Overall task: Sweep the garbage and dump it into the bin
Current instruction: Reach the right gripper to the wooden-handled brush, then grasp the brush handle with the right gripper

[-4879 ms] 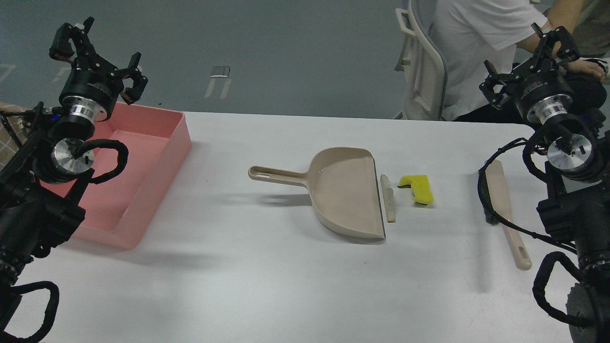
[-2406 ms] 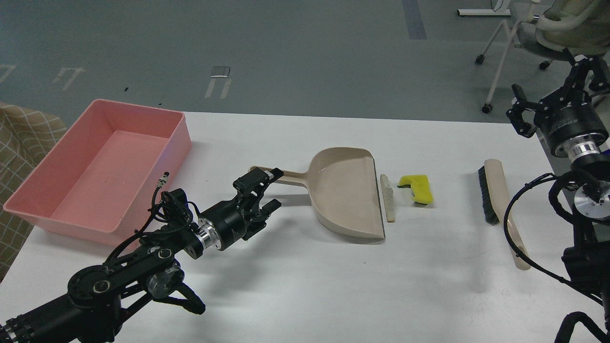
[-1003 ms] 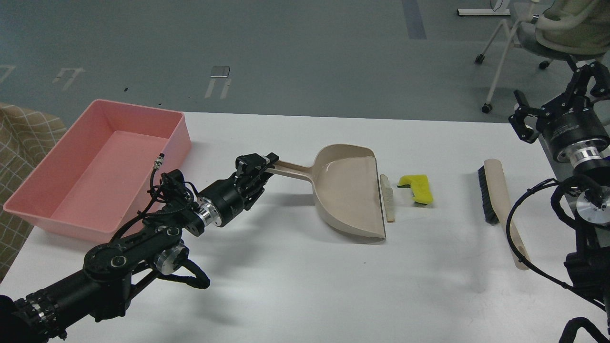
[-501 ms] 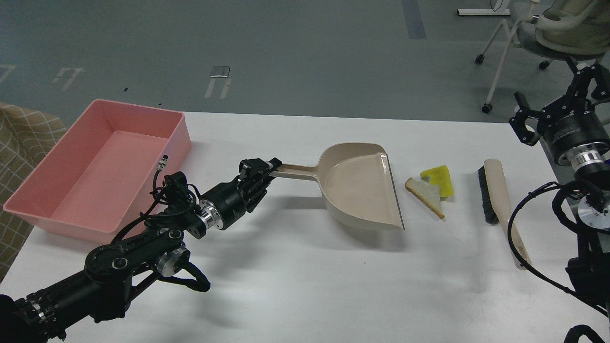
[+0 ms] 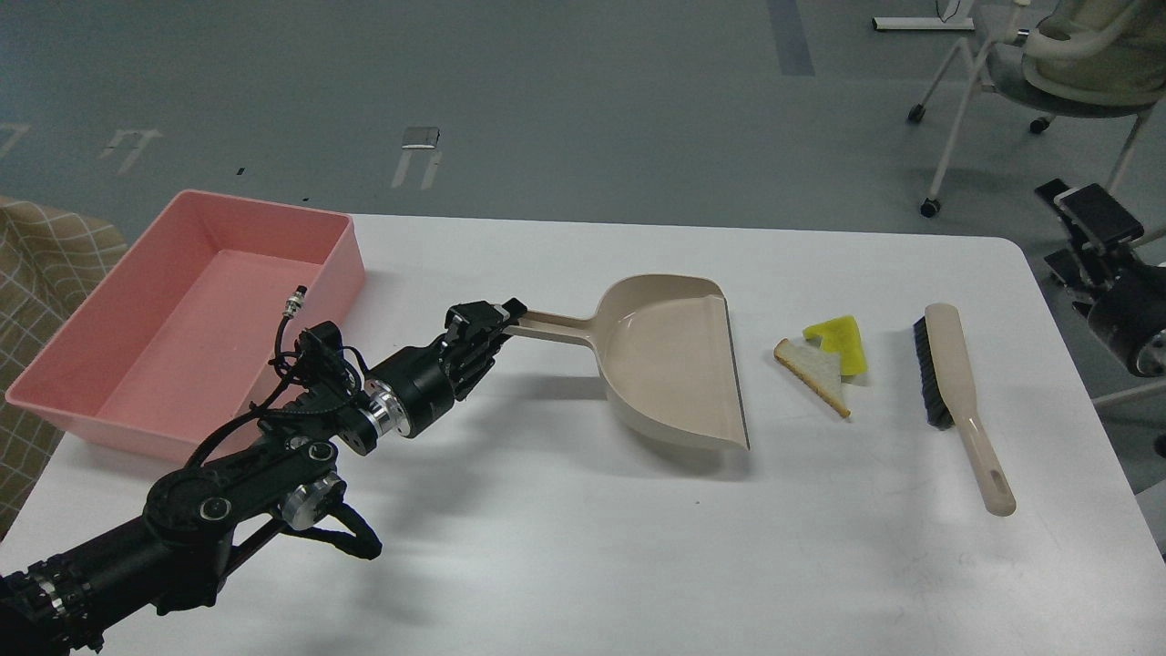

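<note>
My left gripper is shut on the handle end of the beige dustpan, whose open lip faces right. Right of the lip lie the garbage scraps: a whitish triangular bread slice and a yellow sponge piece, touching each other. The beige brush with black bristles lies further right, apart from them. The pink bin stands at the table's left. My right arm shows only at the right edge, off the table; its gripper is in view.
A white table carries everything. An office chair stands on the floor behind the table's right corner. A checked cloth lies left of the bin.
</note>
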Motion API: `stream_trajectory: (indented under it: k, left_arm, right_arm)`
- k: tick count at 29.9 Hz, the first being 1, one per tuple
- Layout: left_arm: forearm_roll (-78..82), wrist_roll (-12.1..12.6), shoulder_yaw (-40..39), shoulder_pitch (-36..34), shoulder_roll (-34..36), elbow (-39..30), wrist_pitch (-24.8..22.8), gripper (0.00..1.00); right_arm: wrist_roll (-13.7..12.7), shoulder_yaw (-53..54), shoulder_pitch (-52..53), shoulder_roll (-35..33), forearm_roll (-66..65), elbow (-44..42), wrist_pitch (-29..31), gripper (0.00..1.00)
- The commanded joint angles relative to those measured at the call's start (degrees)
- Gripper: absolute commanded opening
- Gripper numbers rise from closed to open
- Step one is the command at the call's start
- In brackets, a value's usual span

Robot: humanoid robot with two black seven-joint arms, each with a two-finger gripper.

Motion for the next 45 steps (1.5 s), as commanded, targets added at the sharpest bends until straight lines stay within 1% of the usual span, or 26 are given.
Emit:
stream_trajectory:
  k: [1, 3, 4, 5, 7, 9, 10, 15, 17, 20, 23, 24, 27, 30, 33, 36, 38, 39, 41, 43, 45]
  left_arm:
    - [0.06, -0.37, 0.01, -0.07, -0.16, 0.19, 0.08, 0.07]
    - [0.06, -0.37, -0.08, -0.16, -0.42, 0.63, 0.35, 0.07]
    - [0.06, -0.46, -0.08, -0.25, -0.42, 0.81, 0.87, 0.07]
    - [0.06, -0.55, -0.08, -0.25, -0.42, 0.81, 1.31, 0.07]
    - [0.06, -0.81, -0.08, -0.16, -0.6, 0.81, 1.66, 0.07]
    - [0.06, -0.81, -0.08, -0.16, -0.77, 0.81, 1.75, 0.07]
    - [0.06, -0.81, -0.08, -0.07, -0.86, 0.81, 1.75, 0.07]
    - [0.06, -0.9, -0.16, 0.02, -0.95, 0.81, 1.75, 0.08]
    - [-0.03, -0.9, -0.16, 0.1, -0.95, 0.81, 1.75, 0.08]
    - [-0.03, -0.9, -0.34, 0.1, -1.13, 0.81, 1.75, 0.08]
    - [-0.03, -0.9, -0.25, 0.02, -1.56, 0.81, 1.75, 0.08]
    - [-0.03, -0.9, -0.16, -0.07, -1.83, 0.81, 1.75, 0.08]
    - [-0.03, -1.25, -0.16, 0.28, -1.83, 0.81, 1.75, 0.08]
    - [-0.03, -1.86, -0.08, 0.37, -1.74, 0.81, 1.75, 0.08]
    - [-0.03, -1.95, -0.08, 0.46, -1.74, 0.81, 1.75, 0.08]
    - [-0.03, -1.95, -0.16, 0.54, -1.74, 0.81, 1.84, 0.08]
    - [-0.03, -1.95, -0.08, 0.54, -1.74, 0.81, 1.84, 0.08]
    - [-0.03, -1.95, -0.08, 0.54, -1.74, 0.81, 1.84, 0.08]
    - [-0.03, -1.87, -0.08, 0.54, -1.65, 0.81, 1.84, 0.08]
    - [-0.03, -1.95, -0.08, 0.54, -1.65, 0.81, 1.84, 0.08]
    - [-0.03, -1.95, -0.08, 0.54, -1.65, 0.81, 1.84, 0.08]
  right_arm:
    - [0.06, -4.82, -1.13, -7.09, -0.46, 3.55, 1.9, 1.0]
    - [0.06, -5.52, -1.13, -7.01, -0.99, 4.43, 1.9, 0.95]
    - [-0.02, -5.79, -1.3, -6.92, -1.77, 4.78, 1.9, 0.88]
    - [-0.29, -5.88, -2.17, -6.75, -3.17, 4.87, 1.82, 0.76]
    - [-0.29, -5.96, -4.19, -6.4, -4.76, 4.61, 1.73, 0.69]
    - [-0.29, -5.96, -5.34, -5.96, -5.12, 4.43, 1.64, 0.65]
    - [-0.29, -6.05, -6.3, -5.52, -5.47, 4.17, 1.64, 0.62]
    - [-0.64, -6.14, -7.19, -4.38, -7.14, 1.53, 1.64, 0.61]
    - [-0.9, -6.58, -7.19, -3.06, -9.59, 0.83, 1.64, 0.6]
    - [-1.96, -7.11, -7.28, 0.71, -14.07, -0.93, 1.46, 0.6]
    - [-2.05, -7.11, -7.28, 1.95, -14.79, -0.93, 1.46, 0.61]
    - [-2.31, -7.19, -7.28, 2.56, -15.4, -0.85, 1.46, 0.62]
    - [-4.85, -7.37, -7.8, 4.23, -17.51, -0.93, 1.46, 0.62]
    - [-5.82, -7.28, -7.98, 5.29, -17.86, -0.93, 0.85, 0.62]
    - [-6.88, -7.37, -8.16, 5.47, -18.48, -1.02, 0.58, 0.59]
    - [-6.97, -7.37, -8.25, 5.56, -18.66, -0.93, 0.58, 0.57]
    - [-7.06, -7.37, -8.25, 5.73, -18.66, -0.93, 0.58, 0.54]
    - [-7.14, -7.37, -8.25, 5.73, -18.74, -0.93, 0.58, 0.51]
    - [-7.14, -7.46, -8.25, 5.73, -18.74, -0.93, 0.58, 0.47]
    - [-7.14, -7.46, -8.68, 5.73, -18.74, -0.93, 0.58, 0.4]
    - [-7.14, -7.28, -9.39, 5.65, -18.66, -0.76, 0.58, 0.28]
